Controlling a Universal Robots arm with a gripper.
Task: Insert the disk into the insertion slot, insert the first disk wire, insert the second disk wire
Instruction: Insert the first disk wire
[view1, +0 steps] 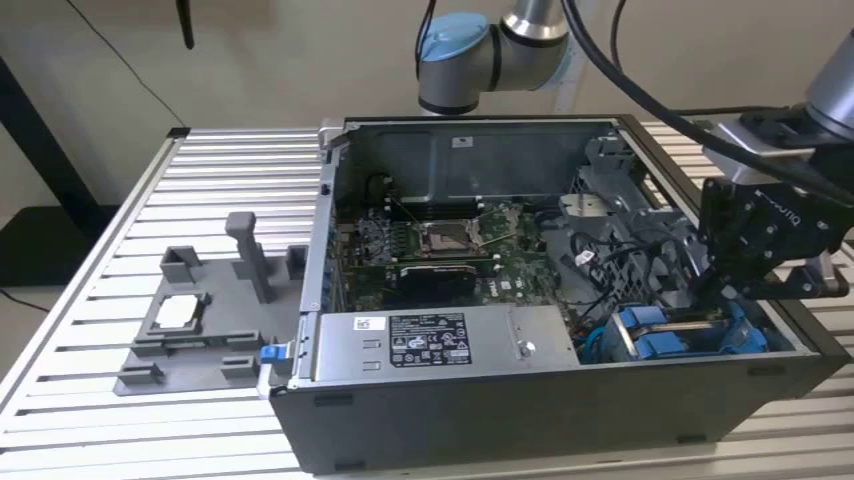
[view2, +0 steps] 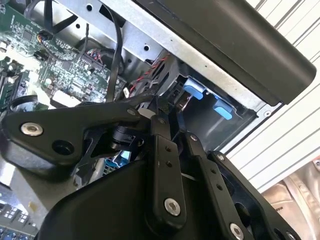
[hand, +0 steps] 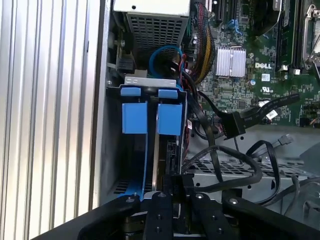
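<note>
end effector (hand: 173, 184) pinched narrow on black wire for disk (hand: 168, 150), which sat edge-on between blue rails (hand: 134, 118) of insertion slot (hand: 131, 165). likely risk: loose cables (hand: 215, 167) just beside slot could snag, or skewed push could jam wire.

Just ahead of your black end effector (hand: 172, 187), the insertion slot (hand: 150, 90) shows bright blue tabs, its walls seemingly grey.

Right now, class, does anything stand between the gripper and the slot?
Nothing visible does. The gripper sits right at the slot. The loose black cables lie beside the slot, on the motherboard side, not across it.
</note>
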